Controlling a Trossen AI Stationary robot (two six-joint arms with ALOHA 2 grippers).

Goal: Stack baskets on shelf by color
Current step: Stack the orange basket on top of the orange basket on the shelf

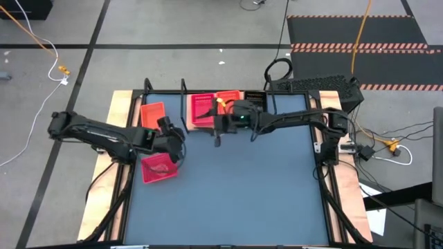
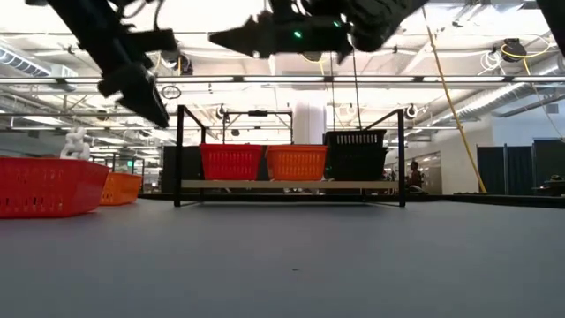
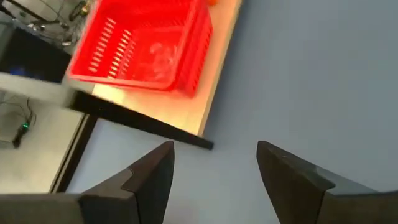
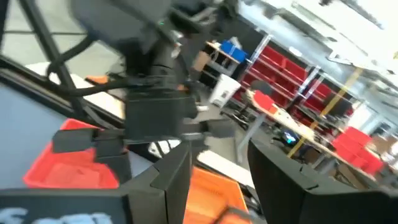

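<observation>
Baskets sat three across on the shelf (image 2: 291,185) at the desk's (image 1: 235,187) far edge: red basket (image 2: 231,162), orange basket (image 2: 296,162), black basket (image 2: 356,155), side by side. Off the shelf, another orange one (image 1: 152,113) lay near the left rim, and a loose red basket (image 1: 158,168) lay nearer the front, just beside the left claw (image 1: 181,142), which hung empty with fingers spread. Above the shelf's front, the right claw (image 1: 216,135) also hung parted, gripping nothing.
</observation>
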